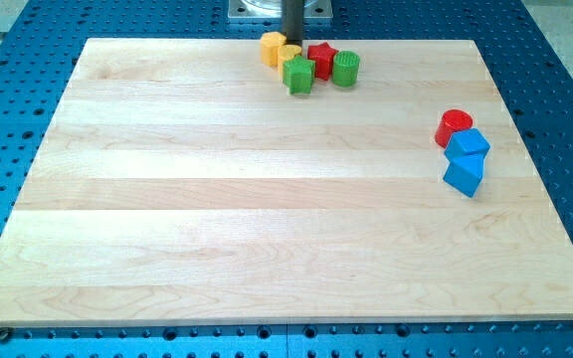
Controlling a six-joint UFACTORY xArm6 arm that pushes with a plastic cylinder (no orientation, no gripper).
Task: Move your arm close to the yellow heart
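My tip (pixel 292 43) is at the view's top centre, at the far edge of the wooden board (pixel 167 199). It touches or nearly touches a yellow block (pixel 288 53) just below it. That block is partly hidden by a green star (pixel 299 76), and its shape, possibly the heart, is hard to make out. A second yellow block (pixel 272 48), many-sided, sits right beside it on the left. A red star (pixel 321 59) and a green cylinder (pixel 345 69) lie to the right of the tip in the same cluster.
At the view's right a red cylinder (pixel 454 125) touches two blue blocks (pixel 469 144) (pixel 465 175) in a short column. The board lies on a blue perforated table (pixel 555 60). The arm's grey base (pixel 267 10) is at the top edge.
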